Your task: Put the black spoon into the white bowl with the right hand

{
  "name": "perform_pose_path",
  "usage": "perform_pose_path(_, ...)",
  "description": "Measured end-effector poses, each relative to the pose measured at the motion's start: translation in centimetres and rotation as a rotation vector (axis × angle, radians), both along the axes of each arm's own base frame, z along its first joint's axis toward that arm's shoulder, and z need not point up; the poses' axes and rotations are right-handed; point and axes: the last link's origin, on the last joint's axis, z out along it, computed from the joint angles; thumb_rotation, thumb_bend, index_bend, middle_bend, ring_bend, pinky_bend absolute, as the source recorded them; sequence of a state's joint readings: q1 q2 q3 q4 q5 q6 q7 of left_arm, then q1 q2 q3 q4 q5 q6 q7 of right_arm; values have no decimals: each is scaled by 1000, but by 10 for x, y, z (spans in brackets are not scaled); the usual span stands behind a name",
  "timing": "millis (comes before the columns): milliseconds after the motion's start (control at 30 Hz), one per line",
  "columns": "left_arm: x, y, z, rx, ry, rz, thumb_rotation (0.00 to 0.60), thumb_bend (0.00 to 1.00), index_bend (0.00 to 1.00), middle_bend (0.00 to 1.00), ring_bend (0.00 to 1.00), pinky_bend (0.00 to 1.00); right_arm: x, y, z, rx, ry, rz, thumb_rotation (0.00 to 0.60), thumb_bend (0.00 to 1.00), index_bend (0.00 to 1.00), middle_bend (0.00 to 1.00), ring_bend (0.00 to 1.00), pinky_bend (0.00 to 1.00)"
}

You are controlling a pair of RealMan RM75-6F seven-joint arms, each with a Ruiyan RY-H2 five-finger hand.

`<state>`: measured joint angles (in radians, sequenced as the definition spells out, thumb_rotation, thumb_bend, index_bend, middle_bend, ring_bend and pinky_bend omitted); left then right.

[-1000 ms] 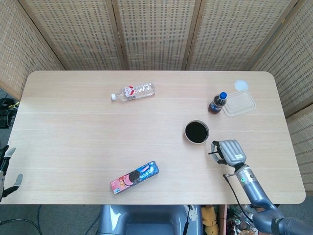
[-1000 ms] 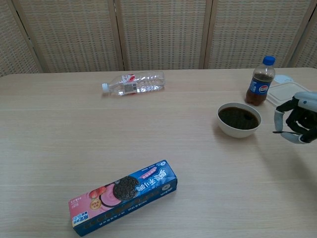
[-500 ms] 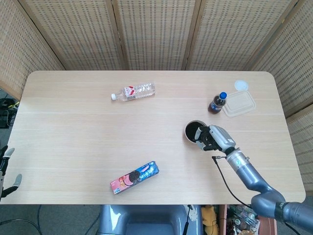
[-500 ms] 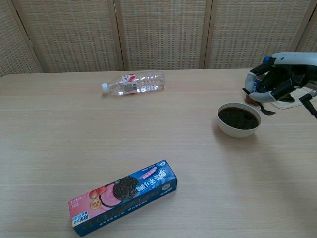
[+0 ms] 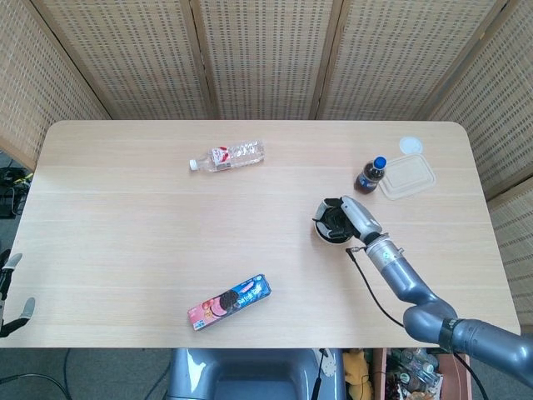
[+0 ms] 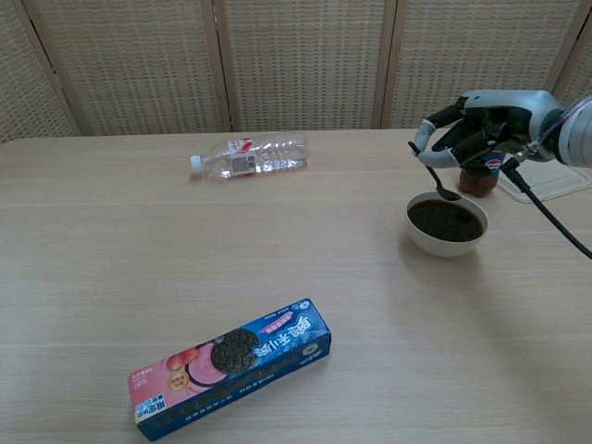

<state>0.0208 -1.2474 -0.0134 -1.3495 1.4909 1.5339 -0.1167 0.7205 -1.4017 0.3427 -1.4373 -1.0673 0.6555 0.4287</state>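
The white bowl (image 6: 446, 225) with a dark inside (image 5: 329, 231) stands right of the table's middle. My right hand (image 6: 476, 128) hovers above the bowl and holds the black spoon (image 6: 437, 178), whose scoop hangs down just over the bowl's far rim. In the head view the right hand (image 5: 348, 218) covers most of the bowl, and the spoon is hidden there. Of my left hand only a small part (image 5: 10, 292) shows at the lower left edge, its fingers over the table's left edge.
A cookie box (image 5: 229, 302) lies near the front edge. A clear water bottle (image 5: 226, 156) lies on its side at the back. A cola bottle (image 5: 370, 176) and a clear lidded container (image 5: 407, 177) stand behind the bowl.
My right hand rose from the table at the bowl's right and moved left with the spoon, now above the bowl. The left hand has barely moved.
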Motion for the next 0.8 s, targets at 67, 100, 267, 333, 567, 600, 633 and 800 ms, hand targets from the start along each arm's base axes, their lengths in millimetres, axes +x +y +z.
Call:
perform_pose_path(67, -1, 0, 0, 1, 1, 3, 600, 403, 0, 0, 0, 0, 0, -4, -4, -3, 4, -4, 600, 815, 713, 896, 886, 864)
perform_pose_path(100, -1, -1, 0, 2, 1, 4, 600, 403, 0, 0, 0, 0, 0, -5, -6, -4, 5, -7, 600, 815, 713, 896, 886, 864)
perform_pose_path(267, -2, -1, 0, -2, 1, 10, 600, 403, 0, 0, 0, 0, -1, -12, -18, -8, 24, -18, 600, 815, 713, 896, 886, 864)
perform_pose_path(333, -2, -2, 0, -3, 1, 10, 600, 403, 0, 0, 0, 0, -2, -15, -22, -6, 38, -22, 600, 815, 713, 895, 886, 864)
perform_pose_path(567, -2, -3, 0, -2, 3, 17, 600, 403, 0, 0, 0, 0, -6, -21, -38, 2, 67, -41, 600, 815, 713, 895, 886, 864)
perform_pose_path(600, -2, -3, 0, -2, 4, 17, 600, 403, 0, 0, 0, 0, -7, -21, -40, 3, 72, -43, 600, 815, 713, 895, 886, 864)
perform_pose_path(633, -2, -3, -1, -2, 3, 17, 600, 403, 0, 0, 0, 0, -7, -22, -43, 4, 75, -46, 600, 815, 713, 895, 886, 864)
perform_pose_path(800, -3, -3, -1, -1, 3, 19, 600, 403, 0, 0, 0, 0, -9, -24, -53, 8, 100, -50, 600, 815, 713, 895, 886, 864)
